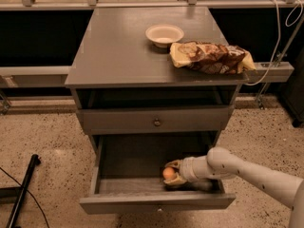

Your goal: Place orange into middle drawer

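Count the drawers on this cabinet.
2. The upper drawer is closed; the middle drawer below it is pulled open, with the gripper holding the orange inside. Any lower ones would be hidden.

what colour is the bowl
Cream-white bowl, camera view; tool is in the open middle drawer, holding the orange.

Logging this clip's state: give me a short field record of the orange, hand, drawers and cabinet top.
middle drawer: open
hand: inside middle drawer, right front, shut on orange
orange: gripped, within the drawer, not yet released
upper drawer: shut
cabinet top: white bowl, crumpled snack bag
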